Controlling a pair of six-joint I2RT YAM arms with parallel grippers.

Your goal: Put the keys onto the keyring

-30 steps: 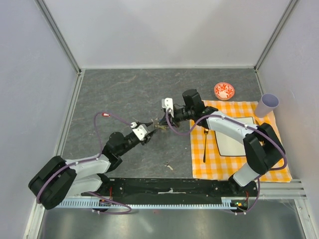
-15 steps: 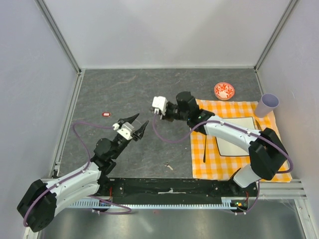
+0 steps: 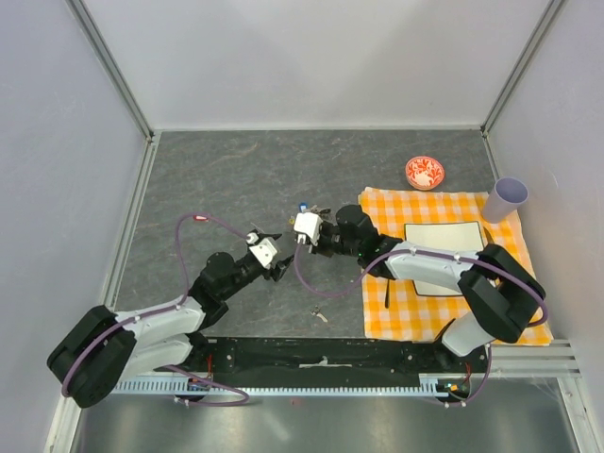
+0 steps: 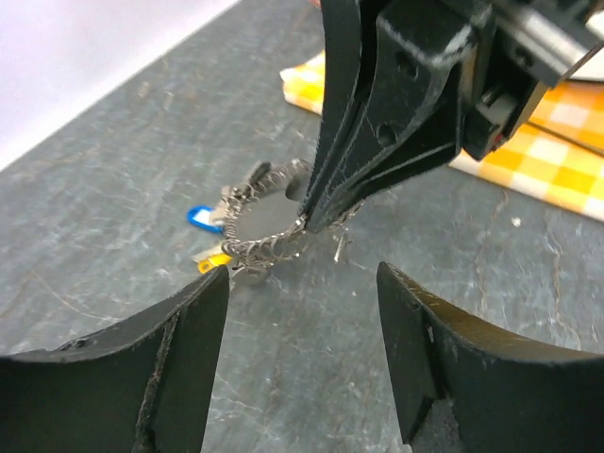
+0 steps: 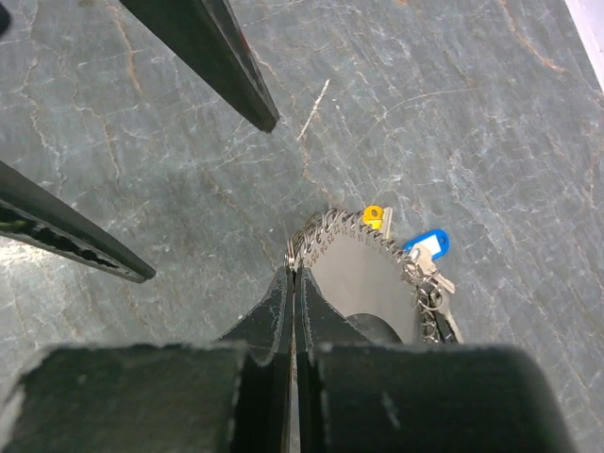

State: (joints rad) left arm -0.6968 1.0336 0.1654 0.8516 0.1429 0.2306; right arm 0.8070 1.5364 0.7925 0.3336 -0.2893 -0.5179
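The keyring (image 5: 332,226) is a loop of thin grey chain held up above the dark table. A blue-headed key (image 5: 427,245) and a small yellow tag (image 5: 374,216) hang on it. No cyan strap shows. My right gripper (image 5: 293,269) is shut on the chain at the loop's near edge. In the left wrist view the keyring (image 4: 264,247) is just ahead of my open, empty left gripper (image 4: 302,283), with the blue key (image 4: 201,216) behind it. The right gripper's fingers (image 4: 377,123) hold up the chain. In the top view the left gripper (image 3: 278,267) and right gripper (image 3: 311,247) nearly meet.
An orange checked cloth (image 3: 425,302) at the right holds a white plate (image 3: 444,255) and a fork (image 3: 388,274). A red-and-white bowl (image 3: 425,173) and a pale cup (image 3: 508,196) stand behind it. A small metal scrap (image 3: 319,314) lies near the front rail.
The two grippers drew apart half a second ago and have come close again. The right gripper has moved nearer and lower. The left gripper has swung back toward it.
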